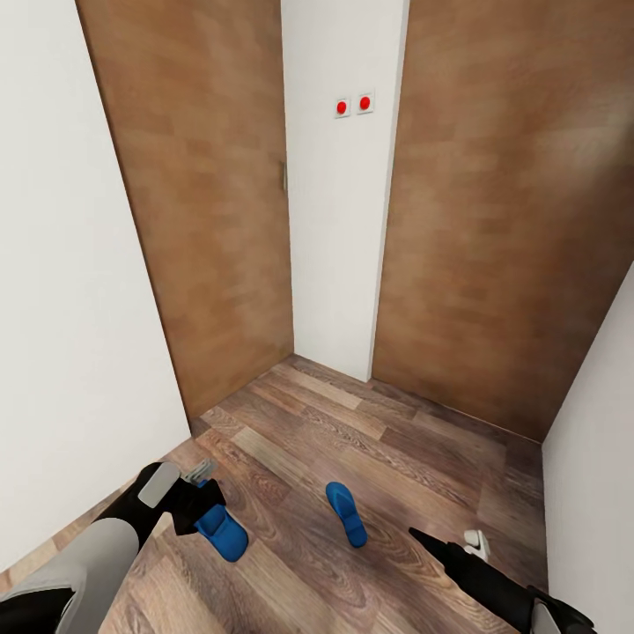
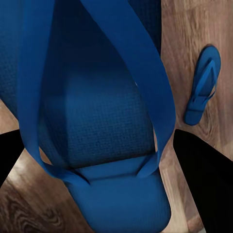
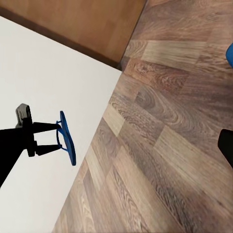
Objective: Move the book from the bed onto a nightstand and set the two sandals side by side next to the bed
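Head view: one blue sandal (image 1: 224, 531) is up off the wood floor (image 1: 370, 440), pinched by its strap in the left end effector (image 1: 204, 511). The other sandal (image 1: 346, 513) lies flat nearby. The right end effector (image 1: 475, 544) is open and empty.

A narrow corner of a room closes in on three sides. The floor (image 1: 370, 440) is wood plank in mixed brown and grey-brown tones, the boards running diagonally across the head view. Two tall brown wooden doors stand ahead: the left door (image 1: 202, 194) and the right door (image 1: 511, 202), with a white wall strip (image 1: 339, 246) between them. High on that strip sit two small white plates with red buttons (image 1: 354, 105). A plain white wall (image 1: 70, 291) flanks the left, another white wall (image 1: 599, 475) the right. The light is even and soft.
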Controlling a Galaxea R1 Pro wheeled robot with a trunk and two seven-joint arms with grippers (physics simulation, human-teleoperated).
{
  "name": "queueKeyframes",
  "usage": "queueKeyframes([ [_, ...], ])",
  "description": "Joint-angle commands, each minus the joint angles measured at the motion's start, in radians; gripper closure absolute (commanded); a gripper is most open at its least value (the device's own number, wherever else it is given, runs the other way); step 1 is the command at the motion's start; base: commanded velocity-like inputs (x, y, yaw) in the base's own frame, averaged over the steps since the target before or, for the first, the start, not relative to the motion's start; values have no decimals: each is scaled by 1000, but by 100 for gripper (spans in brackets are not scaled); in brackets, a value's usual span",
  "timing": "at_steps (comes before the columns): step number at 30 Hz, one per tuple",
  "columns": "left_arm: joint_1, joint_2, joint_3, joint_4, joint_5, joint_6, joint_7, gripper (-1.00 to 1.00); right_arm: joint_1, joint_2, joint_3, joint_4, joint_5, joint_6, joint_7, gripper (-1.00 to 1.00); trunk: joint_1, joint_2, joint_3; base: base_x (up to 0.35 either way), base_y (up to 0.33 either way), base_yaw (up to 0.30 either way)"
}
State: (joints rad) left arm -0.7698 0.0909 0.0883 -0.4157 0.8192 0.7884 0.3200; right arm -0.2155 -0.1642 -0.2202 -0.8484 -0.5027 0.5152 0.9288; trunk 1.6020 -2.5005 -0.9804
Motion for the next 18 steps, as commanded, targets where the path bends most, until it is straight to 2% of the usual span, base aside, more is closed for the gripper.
queueKeyframes([
  [1, 0, 0, 4, -2, 10, 3, 10, 100, -1, 0, -1, 0, -6, 8, 1, -100, 0, 0, -1, 4, 0, 0],
  [4, 1, 4, 4, -2, 8, 2, 10, 100, -1, 0, 1, 0, -5, 8, 0, -100, 0, 0, -1, 2, 0, 0],
  [12, 11, 52, 4, -1, -32, 0, 3, 100, 0, 0, 4, 0, -2, 7, 0, -100, 0, 0, -1, 0, 0, 0],
  [14, 22, 72, 4, 0, -38, 0, -7, 100, 0, 1, 3, 0, -3, 7, -1, -100, 0, 0, -1, 0, 0, 0],
  [15, 28, 81, 4, -1, -40, 0, -17, 100, 0, 1, 3, 0, -3, 7, -1, -100, 0, 0, -1, 0, 0, 0],
  [17, 45, 110, 4, -1, -43, -1, -80, 100, -1, 2, 4, 0, -4, 7, 0, -100, 0, 0, -1, 0, 0, 0],
  [18, 55, 129, 4, -1, -48, -3, -141, 100, -1, 3, 2, 0, -4, 6, 0, -100, 0, 0, -1, 0, 0, 0],
])
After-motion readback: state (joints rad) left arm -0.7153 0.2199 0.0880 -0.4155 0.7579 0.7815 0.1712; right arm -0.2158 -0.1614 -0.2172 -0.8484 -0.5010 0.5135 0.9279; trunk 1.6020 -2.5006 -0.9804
